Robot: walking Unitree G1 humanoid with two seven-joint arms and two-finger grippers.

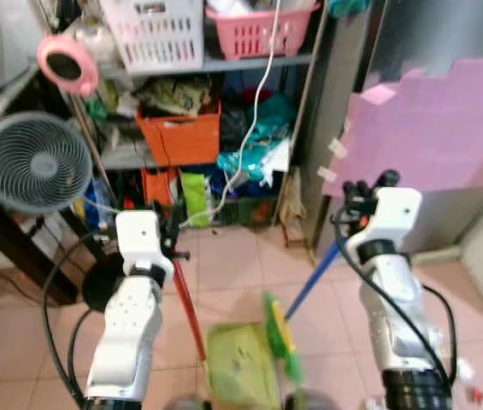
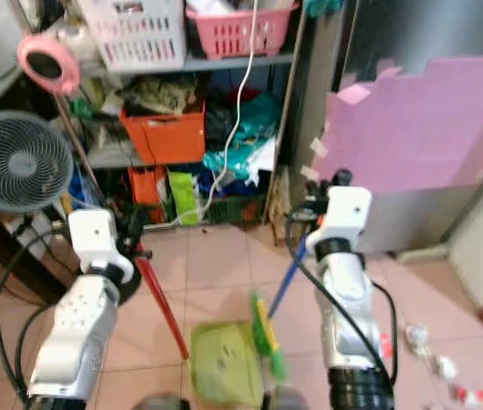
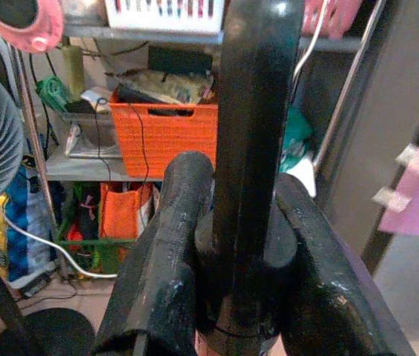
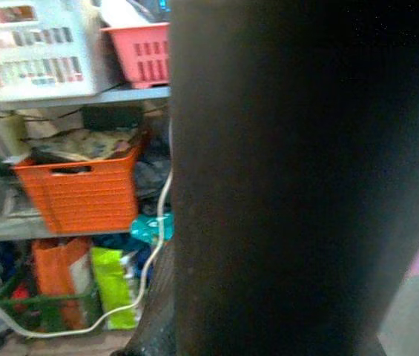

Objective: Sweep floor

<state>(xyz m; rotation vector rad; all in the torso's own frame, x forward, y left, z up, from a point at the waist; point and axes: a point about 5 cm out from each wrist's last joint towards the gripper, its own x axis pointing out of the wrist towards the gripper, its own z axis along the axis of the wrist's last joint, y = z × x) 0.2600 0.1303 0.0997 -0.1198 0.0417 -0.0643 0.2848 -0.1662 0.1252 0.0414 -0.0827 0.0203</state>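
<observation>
From the left eye view, the left gripper is clamping the red handle of a green dustpan, which is resting flat on the pink tiled floor just in front of the robot. The right gripper is holding the top of a blue broom handle, which is slanting down to green bristles touching the dustpan's right edge.

In the right eye view, scraps of litter are lying on the tiles well to the robot's right, apart from the bristles, so the sweeping is looking far from finished; that debris is yet to be gathered into the pan.

The left wrist view is showing both black fingers clenched around a dark upright shaft, with an orange basket on the shelf beyond.

In the right wrist view, a dark shaft is blocking most of the frame, the cluttered shelf beside it; the fingers seem closed on the broom, though the contact itself is hidden.
</observation>
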